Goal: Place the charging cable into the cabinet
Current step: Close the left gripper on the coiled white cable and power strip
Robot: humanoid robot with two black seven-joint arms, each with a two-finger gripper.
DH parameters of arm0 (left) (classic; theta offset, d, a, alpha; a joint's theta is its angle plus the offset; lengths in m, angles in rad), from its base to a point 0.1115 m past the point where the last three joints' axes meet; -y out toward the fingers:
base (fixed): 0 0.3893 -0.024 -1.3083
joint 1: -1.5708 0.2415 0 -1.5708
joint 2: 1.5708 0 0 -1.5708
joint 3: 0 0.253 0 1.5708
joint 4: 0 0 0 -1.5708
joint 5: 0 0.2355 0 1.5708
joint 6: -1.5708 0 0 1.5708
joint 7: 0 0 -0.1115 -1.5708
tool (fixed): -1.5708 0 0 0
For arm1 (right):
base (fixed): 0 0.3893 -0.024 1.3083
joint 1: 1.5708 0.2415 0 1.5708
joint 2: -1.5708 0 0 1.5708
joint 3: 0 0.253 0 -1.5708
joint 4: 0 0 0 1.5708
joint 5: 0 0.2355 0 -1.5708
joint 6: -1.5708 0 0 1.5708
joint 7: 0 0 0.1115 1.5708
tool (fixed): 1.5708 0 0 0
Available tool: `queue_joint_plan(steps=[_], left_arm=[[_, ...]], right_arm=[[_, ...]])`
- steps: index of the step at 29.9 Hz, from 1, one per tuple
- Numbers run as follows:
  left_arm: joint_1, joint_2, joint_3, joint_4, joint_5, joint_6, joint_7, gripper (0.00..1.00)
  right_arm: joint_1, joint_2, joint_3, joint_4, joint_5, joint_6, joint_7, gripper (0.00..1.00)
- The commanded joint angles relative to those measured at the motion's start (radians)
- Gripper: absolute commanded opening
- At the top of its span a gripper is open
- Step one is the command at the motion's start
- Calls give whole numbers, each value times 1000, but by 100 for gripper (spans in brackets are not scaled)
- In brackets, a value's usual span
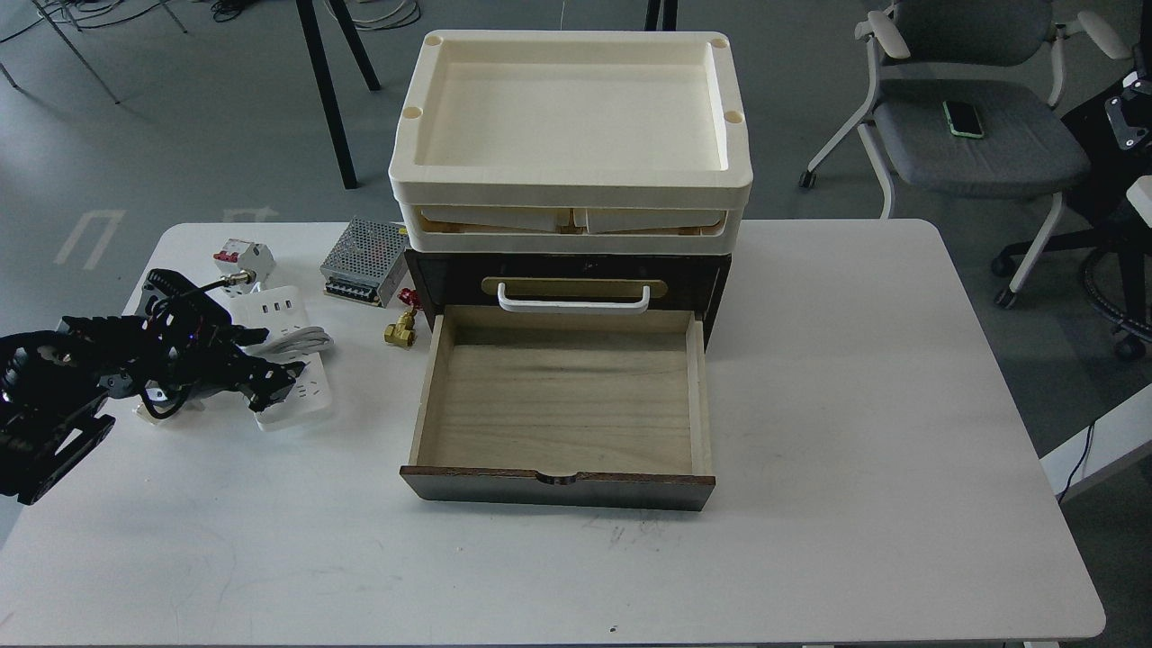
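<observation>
The charging cable [311, 389] is a flat white power strip with a coiled white cord [297, 340]. It lies on the table left of the cabinet. My left gripper [273, 382] is low over the strip's left half and covers part of it. It looks dark and I cannot tell its fingers apart. The dark brown cabinet [450, 274] stands mid-table. Its bottom drawer [562, 400] is pulled out, showing an empty light wood inside. The drawer above it has a white handle [573, 300]. Cream trays [571, 184] are stacked on top. My right gripper is out of view.
A white circuit breaker [236, 256] with a red tab, a perforated metal power supply box [364, 259] and a brass fitting [399, 331] lie behind and beside the strip. A small white part [151, 414] lies under my left arm. An office chair [972, 126] stands behind the table on the right.
</observation>
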Motion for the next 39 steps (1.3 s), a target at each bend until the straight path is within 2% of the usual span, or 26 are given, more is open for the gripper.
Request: queue_joint_plan(steps=[1,5,12,14,17,24,29,39], left_arm=[[0,-3,2,1,0,3,0,63],[-4,-4,3,1,0,32,0,59],[-4,-20,6,10,0,62,0,31],[-4,-26,11,27,0,70,0,19],[-4,-50,22,70,0,78,0,8],[-5,-73,25,135,0,139,0,1],[-19,-73,25,135,0,184,0,0],[-80,-28,23,127,-51,184,0,0]], right_arm=[[0,1,0,-2,0,0,0,100],[-6,-2,1,0,0,0,0,100],[-8,-4,1,0,0,0,1,100],[-8,-2,1,0,0,0,1,100],[-8,-2,1,-2,0,0,1,100],[-9,-2,1,-2,0,0,1,100],[-12,-2,3,-2,1,0,1,100],[-12,-2,14,-5,1,0,1,100]])
